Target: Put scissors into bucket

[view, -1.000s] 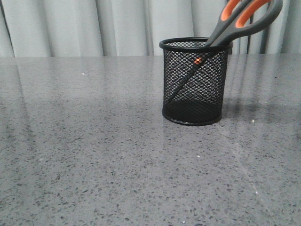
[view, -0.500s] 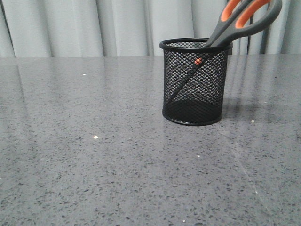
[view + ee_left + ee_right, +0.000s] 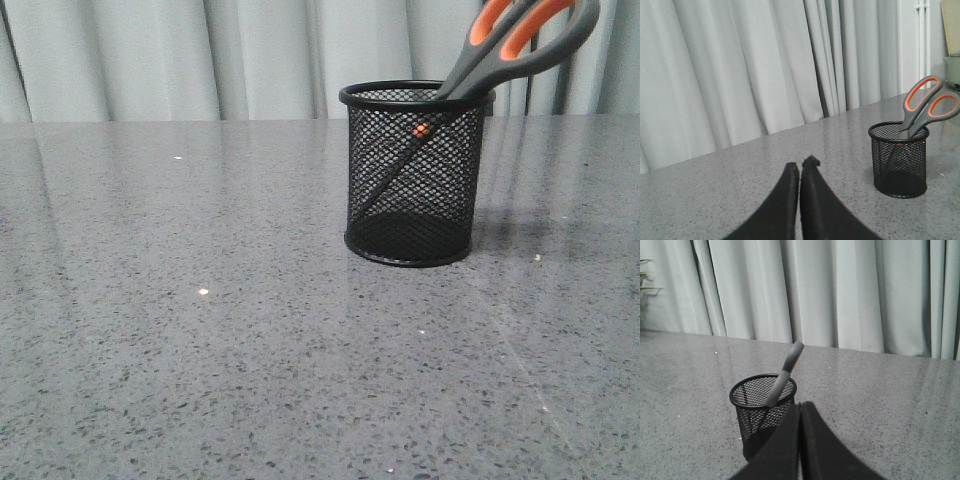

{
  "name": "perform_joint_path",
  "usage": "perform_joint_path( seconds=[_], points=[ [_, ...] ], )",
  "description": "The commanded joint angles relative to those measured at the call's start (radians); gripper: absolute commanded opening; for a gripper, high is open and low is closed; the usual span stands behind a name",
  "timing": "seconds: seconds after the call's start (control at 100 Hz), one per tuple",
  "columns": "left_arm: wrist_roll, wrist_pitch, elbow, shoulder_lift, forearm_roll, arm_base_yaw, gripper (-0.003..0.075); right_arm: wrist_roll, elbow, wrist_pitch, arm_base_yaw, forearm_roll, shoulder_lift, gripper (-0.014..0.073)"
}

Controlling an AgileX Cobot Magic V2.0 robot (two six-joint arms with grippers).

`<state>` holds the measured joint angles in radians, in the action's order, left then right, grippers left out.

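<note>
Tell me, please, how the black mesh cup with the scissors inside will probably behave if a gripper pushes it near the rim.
The mesh cup looks light, being thin wire mesh, so it would probably slide easily on the smooth table. It may also tip: the scissors lean against the rim with their handles high outside it, likely loading that side. The scissors themselves look stiff.

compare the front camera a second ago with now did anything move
Nothing visibly moved. The scissors stand in the black mesh cup as before, blades down and handles leaning over the rim toward the right of the front view. The cup sits on the same spot of the grey table. Neither arm appears in the front view.
</note>
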<state>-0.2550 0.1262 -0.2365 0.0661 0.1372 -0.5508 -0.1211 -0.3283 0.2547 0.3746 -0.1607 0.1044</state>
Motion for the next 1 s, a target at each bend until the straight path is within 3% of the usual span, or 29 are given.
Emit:
perform_joint_path(
  seconds=[0.0,0.63,0.73,0.9,0.99],
  points=[
    [0.011,-0.088,-0.026,0.011,0.012,0.001,-0.002,0.001,-0.023,-0.063,-0.005,-0.008,0.006,-0.0066],
    [0.011,-0.089,-0.025,0.011,-0.014,0.015,-0.002,0.001,-0.023,-0.065,-0.005,-0.008,0.006,-0.0066],
    [0.083,-0.079,-0.012,0.011,-0.05,0.115,-0.002,0.001,-0.023,-0.065,-0.005,-0.008,0.006,-0.0066],
    [0.262,-0.083,0.092,0.003,-0.082,0.409,-0.002,0.001,-0.023,-0.065,-0.005,-0.008,0.006,-0.0066],
    [0.338,-0.09,0.166,-0.031,-0.095,0.509,-0.002,0.001,-0.023,-0.065,-0.005,-0.008,0.006,-0.0066]
  ],
)
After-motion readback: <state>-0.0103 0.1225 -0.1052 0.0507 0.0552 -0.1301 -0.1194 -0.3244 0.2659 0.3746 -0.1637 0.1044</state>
